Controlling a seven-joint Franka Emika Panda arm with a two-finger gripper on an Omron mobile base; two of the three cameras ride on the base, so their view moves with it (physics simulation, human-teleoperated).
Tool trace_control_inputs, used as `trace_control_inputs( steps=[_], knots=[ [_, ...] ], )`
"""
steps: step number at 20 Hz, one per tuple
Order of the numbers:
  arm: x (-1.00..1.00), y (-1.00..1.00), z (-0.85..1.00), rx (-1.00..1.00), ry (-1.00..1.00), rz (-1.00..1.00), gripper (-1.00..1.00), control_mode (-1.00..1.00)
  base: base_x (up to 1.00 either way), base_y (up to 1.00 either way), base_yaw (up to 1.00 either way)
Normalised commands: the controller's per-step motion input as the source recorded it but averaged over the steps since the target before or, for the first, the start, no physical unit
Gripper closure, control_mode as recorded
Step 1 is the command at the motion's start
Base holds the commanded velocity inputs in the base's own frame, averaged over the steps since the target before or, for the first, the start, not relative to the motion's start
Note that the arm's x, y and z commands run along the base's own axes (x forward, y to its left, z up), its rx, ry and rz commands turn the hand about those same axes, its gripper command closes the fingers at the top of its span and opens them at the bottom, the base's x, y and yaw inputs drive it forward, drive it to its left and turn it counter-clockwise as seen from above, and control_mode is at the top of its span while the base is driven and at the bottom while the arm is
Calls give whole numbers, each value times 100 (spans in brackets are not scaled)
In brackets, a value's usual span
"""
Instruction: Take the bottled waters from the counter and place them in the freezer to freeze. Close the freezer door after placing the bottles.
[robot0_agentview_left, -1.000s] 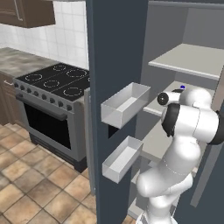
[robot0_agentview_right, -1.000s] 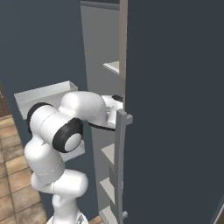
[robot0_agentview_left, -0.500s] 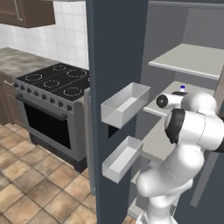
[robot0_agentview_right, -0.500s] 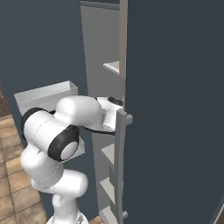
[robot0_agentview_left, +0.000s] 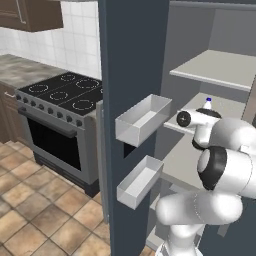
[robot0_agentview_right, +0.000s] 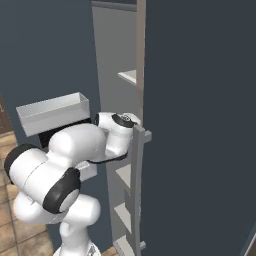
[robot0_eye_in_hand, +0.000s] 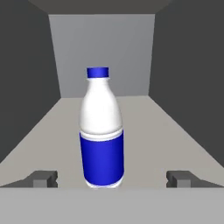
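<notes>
- The white bottle (robot0_eye_in_hand: 101, 131) stands upright on a pale grey freezer shelf (robot0_eye_in_hand: 153, 135), straight ahead of my gripper (robot0_eye_in_hand: 112, 178) in the hand view. It has a smooth, opaque white body with rounded shoulders, a dark-blue label wrapped round its lower half and a dark-blue screw cap.
- My jaws are spread wide apart, one dark fingertip (robot0_eye_in_hand: 41, 178) on each side of the bottle's base, and neither touches it. I hold nothing.
- The shelf is flat and matte. The walls of the freezer (robot0_agentview_left: 187, 55) around it are plain grey, darker at the sides and lighter at the back.
- From the left base view only the bottle's small blue cap and white neck (robot0_agentview_left: 207, 103) peek out above my wrist, on the middle shelf.
- The freezer door (robot0_agentview_left: 132, 75) is a tall slate-blue panel standing open, smooth and flat. Two pale grey rectangular bins are fixed to its inner face: the upper bin (robot0_agentview_left: 142, 120) and the lower bin (robot0_agentview_left: 139, 181), both thin-walled open boxes.
- My arm is glossy white with dark joint bands. It rises from the base, bends sharply at the elbow and reaches level into the freezer at the height of the middle shelf, hand pointing inward.
- In the right base view my forearm passes just behind a long silver handle (robot0_agentview_right: 136, 190).
- Left of the door stands a black five-ring stove (robot0_agentview_left: 62, 95) with a steel front, beside a mottled stone counter (robot0_agentview_left: 20, 70), over terracotta floor tiles (robot0_agentview_left: 35, 215).
</notes>
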Motion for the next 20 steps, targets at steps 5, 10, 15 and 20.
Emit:
trace_control_inputs(
  steps=[5, 10, 15, 20],
  knots=[
    [-50, 27, 46, 5, 0, 3, -100, -100, 0, 0, 0],
    [-56, 34, 44, 11, 0, 6, -100, -100, 0, 0, 0],
    [-47, 29, 42, 16, 0, 6, -100, -100, 0, 0, 0],
    [-49, 28, 50, 19, 0, 5, -100, -100, 0, 0, 0]
  ],
)
